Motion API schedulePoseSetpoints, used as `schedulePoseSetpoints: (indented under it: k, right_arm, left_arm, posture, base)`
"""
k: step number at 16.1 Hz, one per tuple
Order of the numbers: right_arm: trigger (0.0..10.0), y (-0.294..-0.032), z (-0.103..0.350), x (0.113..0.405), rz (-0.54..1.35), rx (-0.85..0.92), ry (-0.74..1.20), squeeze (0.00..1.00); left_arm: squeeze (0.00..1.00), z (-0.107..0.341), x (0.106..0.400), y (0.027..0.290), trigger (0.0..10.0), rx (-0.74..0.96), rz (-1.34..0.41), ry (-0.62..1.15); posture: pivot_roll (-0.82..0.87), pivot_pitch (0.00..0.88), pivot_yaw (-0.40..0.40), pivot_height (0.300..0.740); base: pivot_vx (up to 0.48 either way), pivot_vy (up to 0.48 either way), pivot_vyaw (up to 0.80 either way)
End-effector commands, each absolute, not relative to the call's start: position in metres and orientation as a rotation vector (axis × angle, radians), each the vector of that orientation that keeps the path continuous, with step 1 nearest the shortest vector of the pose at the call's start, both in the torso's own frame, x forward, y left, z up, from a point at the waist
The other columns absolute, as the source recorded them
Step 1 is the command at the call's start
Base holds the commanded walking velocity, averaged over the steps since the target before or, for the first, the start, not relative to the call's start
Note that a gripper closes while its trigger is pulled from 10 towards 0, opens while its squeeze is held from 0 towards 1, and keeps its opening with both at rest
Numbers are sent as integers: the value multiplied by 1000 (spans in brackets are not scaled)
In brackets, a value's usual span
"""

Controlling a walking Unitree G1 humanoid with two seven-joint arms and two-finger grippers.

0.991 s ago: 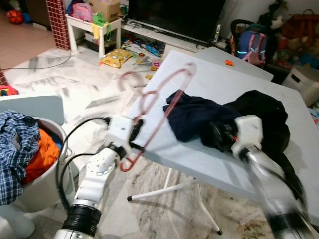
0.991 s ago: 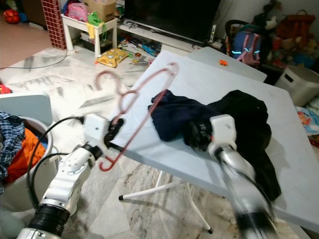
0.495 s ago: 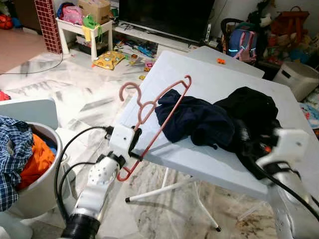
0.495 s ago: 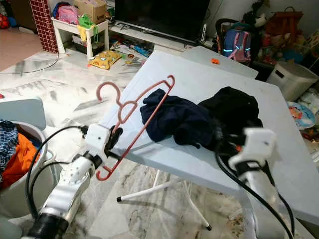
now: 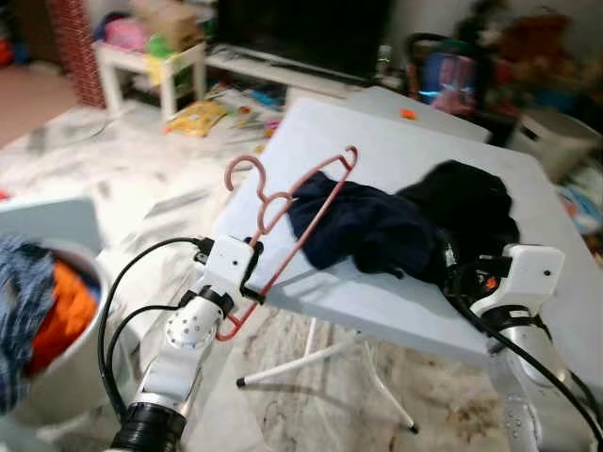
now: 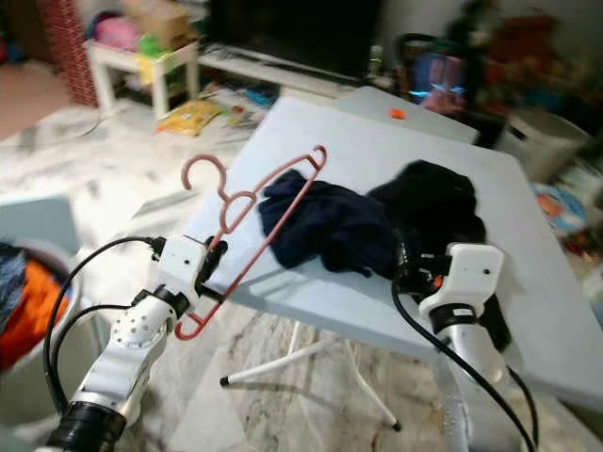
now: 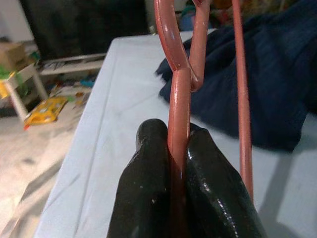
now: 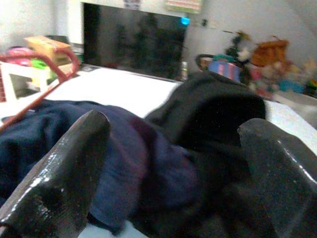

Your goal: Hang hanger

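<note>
The left gripper (image 7: 171,173) clamps the pink hanger (image 5: 300,218) at the table's (image 5: 396,151) near-left edge, apparently ready for hanging, while the right gripper (image 8: 168,168) gapes toward dark clothes (image 5: 405,221).

no readable text, no labels, no brands, no numbers in any view

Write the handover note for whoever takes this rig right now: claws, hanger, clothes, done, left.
Left claw: shut on the pink hanger, held at the table's near-left edge, its hook up and away from the robot.
Right claw: open, empty, at the black garment.
Navy garment lies beside the black one on the table, clear of the hanger.
Done: hanger picked up.
Left: hanger carries nothing and is not hung anywhere.
</note>
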State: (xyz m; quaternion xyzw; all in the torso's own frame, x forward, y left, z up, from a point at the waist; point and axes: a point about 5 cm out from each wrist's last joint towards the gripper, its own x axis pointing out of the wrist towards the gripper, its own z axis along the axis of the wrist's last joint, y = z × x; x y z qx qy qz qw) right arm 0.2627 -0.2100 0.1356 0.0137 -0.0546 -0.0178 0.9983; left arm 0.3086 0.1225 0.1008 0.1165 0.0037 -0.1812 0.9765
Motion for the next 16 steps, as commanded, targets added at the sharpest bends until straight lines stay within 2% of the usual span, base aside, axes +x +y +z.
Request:
schedulePoseSetpoints:
  k: [1, 5, 16]
  right_arm:
    - [10000, -216, 138, 261, -59, 19, -107, 0]
    - [10000, -218, 138, 261, -62, 17, -99, 0]
    - [10000, -221, 137, 263, -55, -9, -85, 0]
  left_arm:
    - [0, 100, 309, 114, 10000, 242, -388, 11]
    - [0, 100, 307, 109, 10000, 237, -409, 11]
    - [0, 100, 309, 106, 10000, 226, -414, 5]
  posture:
    - [238, 0, -161, 740]
    - [231, 0, -163, 740]
    - [234, 0, -174, 740]
  base:
    - [0, 0, -800]
    - [0, 0, -675]
    - [0, 0, 0]
